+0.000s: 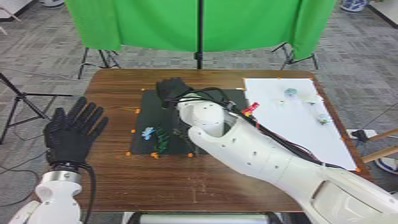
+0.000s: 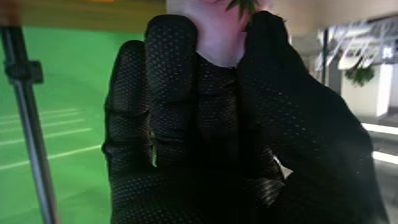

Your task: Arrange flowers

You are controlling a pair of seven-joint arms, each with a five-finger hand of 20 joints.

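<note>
At the mat (image 1: 153, 116), the right hand (image 1: 169, 87) pinches something pink (image 2: 218, 35).

I see even light across the tabletop (image 1: 195, 195) in the head view. In my right wrist view, strip lights (image 2: 381, 128) glare white; pale streaks cross the green backdrop (image 2: 71, 180).

Robotics lab, seemingly: green backdrop (image 1: 138, 25), black stand (image 1: 200, 30), grey carpet (image 1: 49, 55), white robot arms (image 1: 253, 157).
</note>
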